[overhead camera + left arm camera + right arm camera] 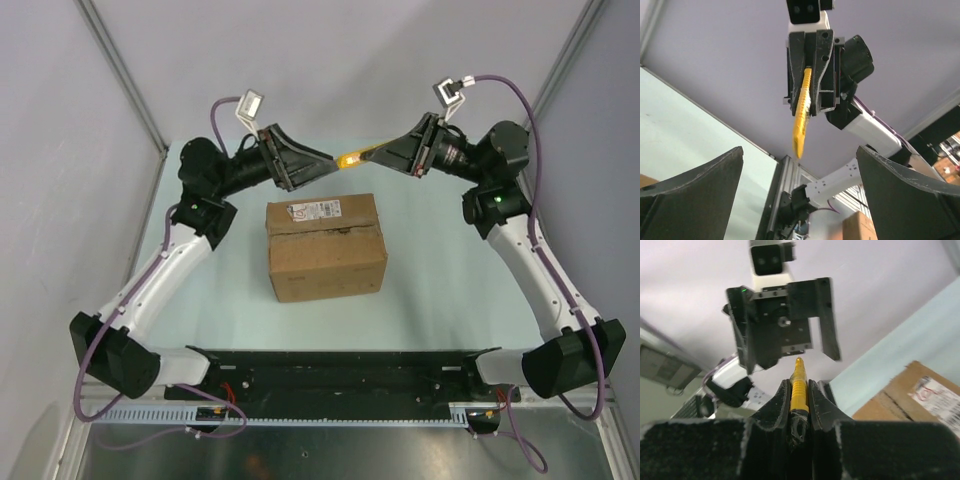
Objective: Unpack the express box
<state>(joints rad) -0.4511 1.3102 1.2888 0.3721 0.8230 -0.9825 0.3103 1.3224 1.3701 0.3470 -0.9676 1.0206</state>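
The brown cardboard express box (pixel 326 245) with a white label sits closed in the middle of the table; a corner of it shows in the right wrist view (pixel 912 395). My right gripper (pixel 385 152) is shut on a yellow utility knife (pixel 352 158), held in the air behind the box and pointing left; it also shows in the right wrist view (pixel 799 385) and the left wrist view (pixel 802 112). My left gripper (pixel 318 165) is open and empty, facing the knife's tip, with its fingers (pixel 695 185) wide apart.
The table (pixel 450 280) is pale green with grey walls behind and at the sides. A black rail (pixel 340 370) with the arm bases runs along the near edge. Another cardboard box (pixel 860 227) shows beyond the table's frame.
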